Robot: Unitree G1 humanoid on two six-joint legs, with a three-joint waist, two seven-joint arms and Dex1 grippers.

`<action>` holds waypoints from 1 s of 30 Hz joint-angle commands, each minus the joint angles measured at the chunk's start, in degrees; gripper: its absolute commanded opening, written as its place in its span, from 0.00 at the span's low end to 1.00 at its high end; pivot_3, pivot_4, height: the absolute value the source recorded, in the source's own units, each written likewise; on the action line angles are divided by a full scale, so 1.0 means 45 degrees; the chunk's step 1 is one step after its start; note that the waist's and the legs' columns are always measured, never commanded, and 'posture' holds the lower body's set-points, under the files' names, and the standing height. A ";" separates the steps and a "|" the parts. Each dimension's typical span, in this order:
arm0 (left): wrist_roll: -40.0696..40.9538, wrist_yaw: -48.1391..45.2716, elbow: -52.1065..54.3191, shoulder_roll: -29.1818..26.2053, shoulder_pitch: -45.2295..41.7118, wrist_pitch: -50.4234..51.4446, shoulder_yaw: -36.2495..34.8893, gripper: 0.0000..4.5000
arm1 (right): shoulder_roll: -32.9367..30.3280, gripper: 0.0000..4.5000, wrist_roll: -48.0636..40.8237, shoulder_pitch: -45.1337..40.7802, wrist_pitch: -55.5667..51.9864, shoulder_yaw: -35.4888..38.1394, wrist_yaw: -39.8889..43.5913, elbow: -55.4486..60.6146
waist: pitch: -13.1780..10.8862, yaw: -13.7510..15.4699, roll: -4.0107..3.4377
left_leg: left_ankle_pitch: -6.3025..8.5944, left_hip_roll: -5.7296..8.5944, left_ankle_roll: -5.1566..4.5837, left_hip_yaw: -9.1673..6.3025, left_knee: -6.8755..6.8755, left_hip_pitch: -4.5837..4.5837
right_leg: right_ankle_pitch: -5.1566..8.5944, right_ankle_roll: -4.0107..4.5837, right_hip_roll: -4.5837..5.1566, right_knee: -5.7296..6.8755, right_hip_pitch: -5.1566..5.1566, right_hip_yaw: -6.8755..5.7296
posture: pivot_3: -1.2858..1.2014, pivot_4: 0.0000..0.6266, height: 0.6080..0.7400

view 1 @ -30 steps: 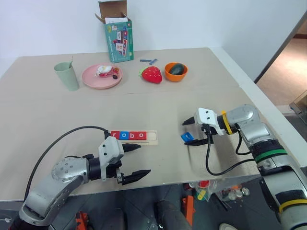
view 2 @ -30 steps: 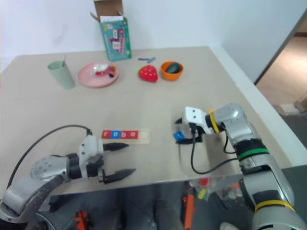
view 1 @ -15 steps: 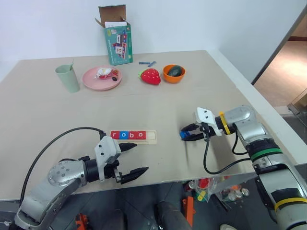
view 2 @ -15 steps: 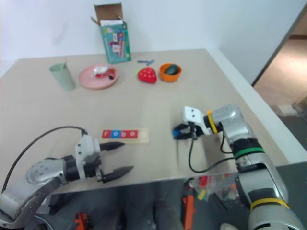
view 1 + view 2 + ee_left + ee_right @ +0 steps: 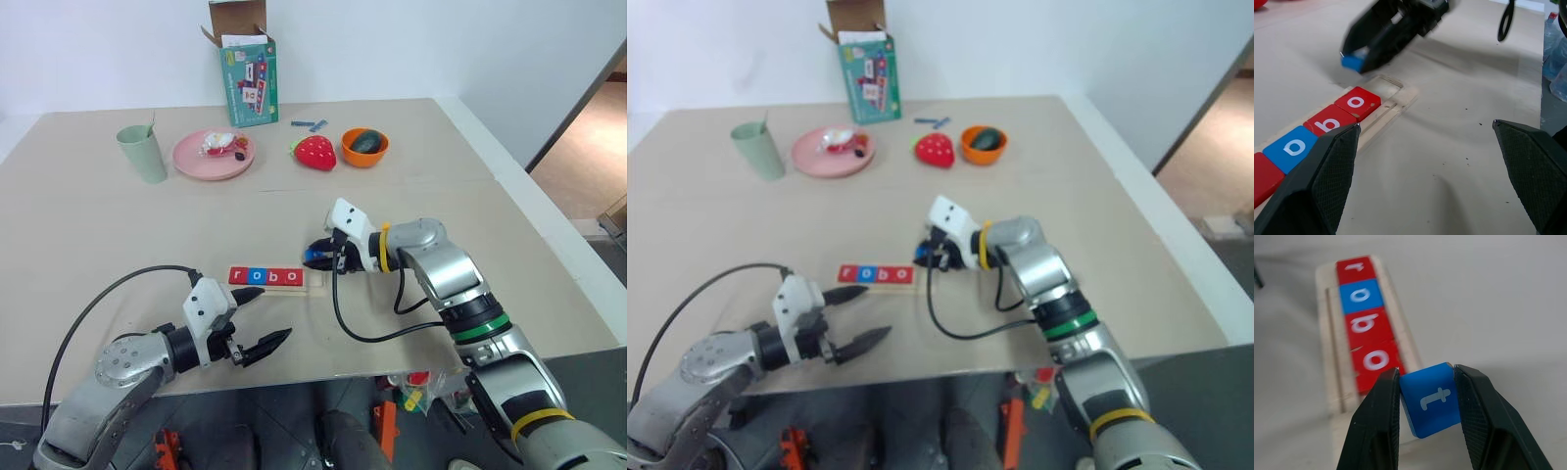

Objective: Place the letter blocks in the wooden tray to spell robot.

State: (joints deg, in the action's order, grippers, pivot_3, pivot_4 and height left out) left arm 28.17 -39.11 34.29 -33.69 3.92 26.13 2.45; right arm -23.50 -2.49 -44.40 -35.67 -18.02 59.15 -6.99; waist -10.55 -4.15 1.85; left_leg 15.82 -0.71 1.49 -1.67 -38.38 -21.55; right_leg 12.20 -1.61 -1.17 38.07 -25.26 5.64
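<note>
From the left eye view, the wooden tray lies flat on the pale worktop, with four letter blocks in it reading r, o, b, o in red, blue, red, red. The slot at its right end is bare. The right hand hangs just beside that end, clenched on a blue block. The left hand sits near the front edge, below the tray, its two black fingers spread wide and grasping nothing. Along the far side stand a green cup, a pink plate, a teal box, a red strawberry toy and an orange bowl.

In the left wrist view, the spread fingers frame the tray's end, where the red o and b blocks and a blue o block lie in a row. The other hand holds the blue block above and just past the bare slot, apart from the wood.

In the right wrist view, the blue block bears a white t and is pinched on two sides between the black fingers. Beyond it the four tiles run down the tray.
</note>
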 commanded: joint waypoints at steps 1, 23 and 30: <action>-0.0097 0.0000 0.0183 0.0052 0.0053 -0.0296 -0.0142 1.00 | -0.0310 0.24 -0.0135 -0.0044 -0.0514 0.0093 -0.0163 0.1143 | 0.0000 -0.0002 0.0001 | 0.0000 0.0009 0.0000 0.0004 -0.0002 0.0000 | 0.0000 -0.0006 0.0010 -0.0002 0.0001 0.0001 | 0.52 0.24 1.00; -0.0241 -0.0241 -0.0088 0.0171 -0.0011 -0.0526 -0.0165 1.00 | -0.0194 0.24 -0.0635 0.0960 -0.2209 -0.0544 -0.1397 0.2882 | 0.0001 -0.0014 0.0002 | 0.0000 0.0003 0.0000 -0.0011 -0.0008 0.0003 | -0.0004 -0.0001 -0.0032 -0.0003 0.0006 -0.0016 | 0.52 0.24 1.00; -0.0288 -0.0289 -0.0051 0.0144 0.0037 -0.0509 -0.0209 1.00 | -0.0165 0.24 -0.0693 0.0896 -0.2147 -0.0639 -0.1498 0.2783 | 0.0001 -0.0016 0.0002 | 0.0000 0.0003 0.0000 -0.0009 -0.0008 0.0003 | -0.0004 -0.0001 -0.0033 -0.0003 0.0006 -0.0014 | 0.52 0.24 1.00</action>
State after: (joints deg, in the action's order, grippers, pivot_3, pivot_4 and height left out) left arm 26.97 -40.35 32.79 -32.74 3.98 24.90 2.45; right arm -24.45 -4.88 -39.76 -46.07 -20.70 52.38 4.50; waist -10.55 -4.23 1.86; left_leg 15.82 -0.70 1.49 -1.71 -38.42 -21.54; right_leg 12.18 -1.62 -1.31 38.05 -25.24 5.57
